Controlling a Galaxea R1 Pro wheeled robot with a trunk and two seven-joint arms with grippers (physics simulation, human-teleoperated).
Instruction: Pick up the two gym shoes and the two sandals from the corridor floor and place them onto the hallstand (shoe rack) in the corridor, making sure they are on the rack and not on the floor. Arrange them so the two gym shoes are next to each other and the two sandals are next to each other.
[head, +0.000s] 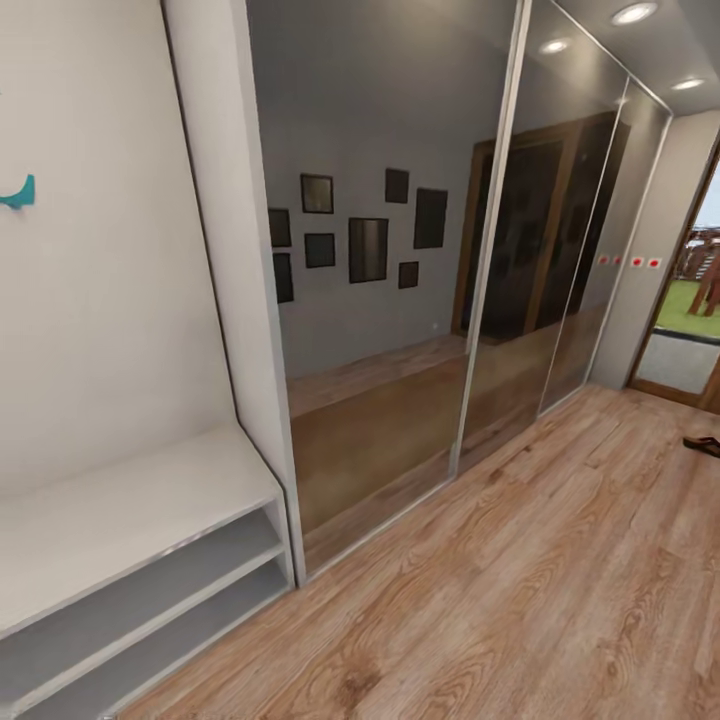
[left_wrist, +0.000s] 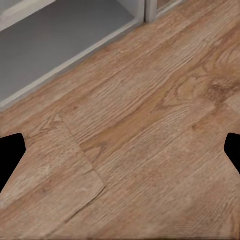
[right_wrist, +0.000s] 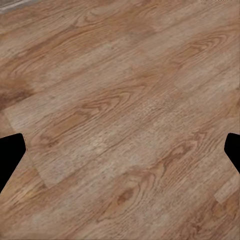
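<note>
Black fingertips (left_wrist: 11, 155) of the left gripper (left_wrist: 120, 152) stand far apart at the two edges of its wrist view, jaws wide and holding nothing, above the corridor floor (left_wrist: 150, 150) close to the bottom shelf of the hallstand (left_wrist: 55, 45). The right gripper (right_wrist: 120, 152) is spread the same way, its dark fingertips (right_wrist: 10, 155) empty over bare wood-grain planks (right_wrist: 125, 115). In the head view the pale hallstand (head: 130, 500) sits at the left with its bench top and two open shelves bare, a teal shape (head: 20, 192) on the wall above. Mirrored sliding doors (head: 400, 250) run beside it. One brown sandal (head: 703, 445) lies on the floor (head: 520, 580) far off at the right edge, near an open doorway (head: 695, 300)
</note>
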